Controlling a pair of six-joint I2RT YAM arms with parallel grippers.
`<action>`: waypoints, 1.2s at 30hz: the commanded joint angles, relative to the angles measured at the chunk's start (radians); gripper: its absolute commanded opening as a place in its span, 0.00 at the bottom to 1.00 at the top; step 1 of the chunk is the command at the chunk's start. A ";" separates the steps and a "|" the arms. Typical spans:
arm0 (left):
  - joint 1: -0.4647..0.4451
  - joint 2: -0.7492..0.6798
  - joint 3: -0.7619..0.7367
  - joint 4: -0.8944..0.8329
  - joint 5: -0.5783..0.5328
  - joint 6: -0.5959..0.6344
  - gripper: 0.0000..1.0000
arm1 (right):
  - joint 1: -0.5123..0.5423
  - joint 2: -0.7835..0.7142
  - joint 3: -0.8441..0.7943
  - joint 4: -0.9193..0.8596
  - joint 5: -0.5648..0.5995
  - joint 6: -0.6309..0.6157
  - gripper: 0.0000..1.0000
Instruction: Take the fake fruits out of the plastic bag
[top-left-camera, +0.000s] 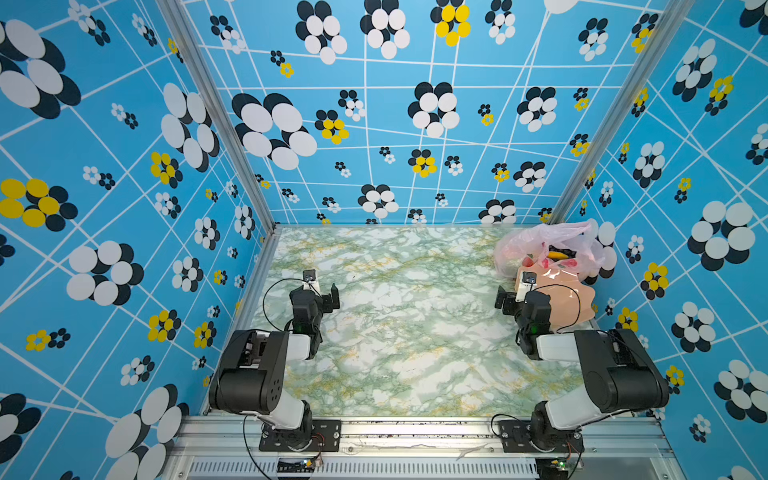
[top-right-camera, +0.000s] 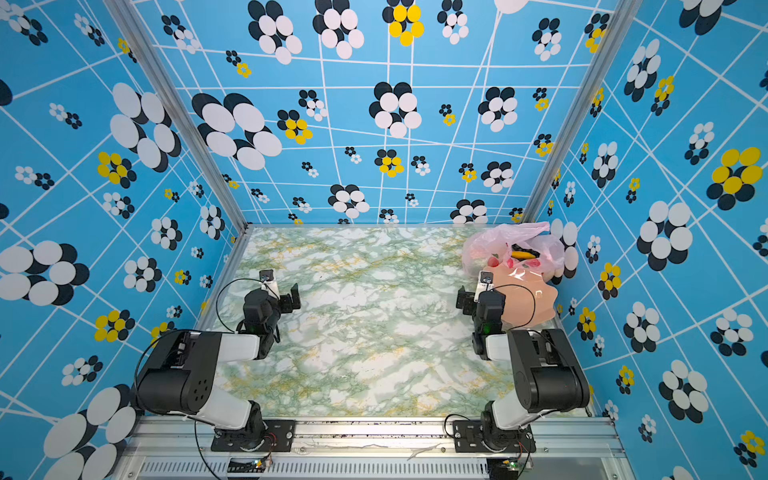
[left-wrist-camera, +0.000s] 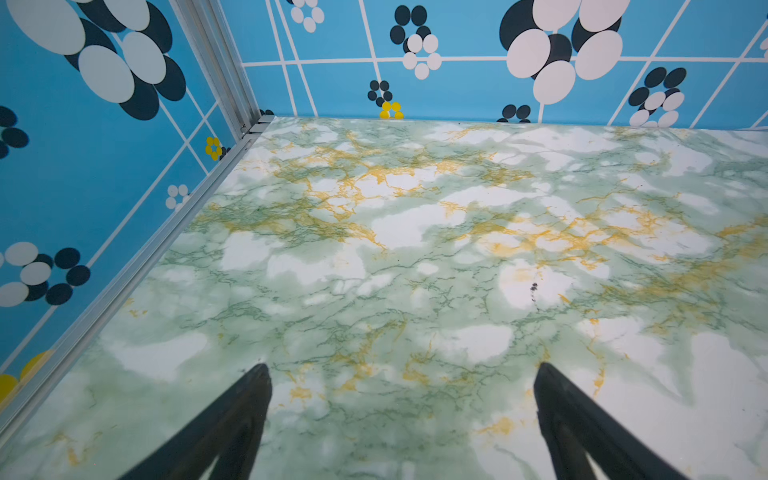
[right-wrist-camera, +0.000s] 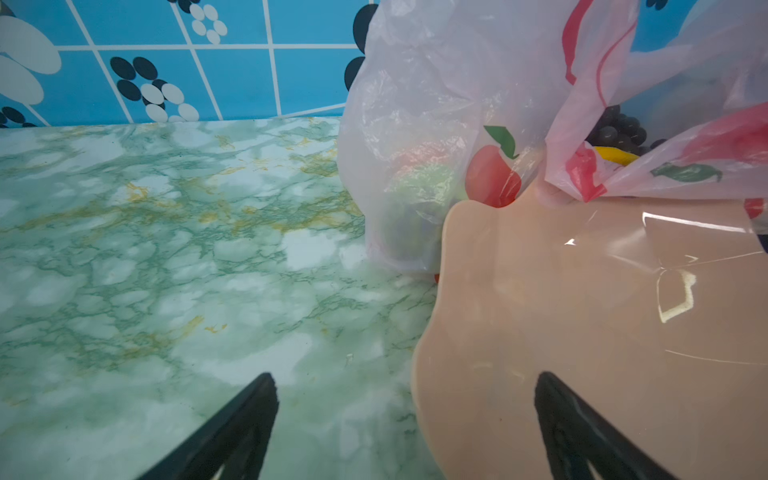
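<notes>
Fruits: none lay outside the bag; task judged not begun, every piece left to remove. Bag stood right of centre in both top views, touching the bowl; pink, crinkled, translucent, mouth open. Banana and grapes showed upper right in the right wrist view. Left gripper and right gripper were spread wide, empty.

Fake fruits mostly veiled inside the plastic bag at the scene's far right

Only a strip of the yellow banana and part of the dark grape bunch show at the bag's mouth; a greenish shape behind the film is too blurred to name. The right arm covers the near-left part of the peach bowl, and the right wrist view's edges cut off bag and bowl alike.
</notes>
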 joint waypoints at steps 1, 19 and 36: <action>0.007 0.006 -0.008 0.005 0.010 0.010 0.99 | 0.006 0.002 0.003 0.022 0.013 -0.009 0.99; 0.008 0.005 -0.010 0.005 0.013 0.008 0.99 | 0.006 0.004 0.004 0.022 0.013 -0.003 0.99; 0.009 -0.059 -0.056 0.038 0.050 0.018 0.99 | 0.006 -0.029 -0.024 0.045 -0.036 -0.027 0.99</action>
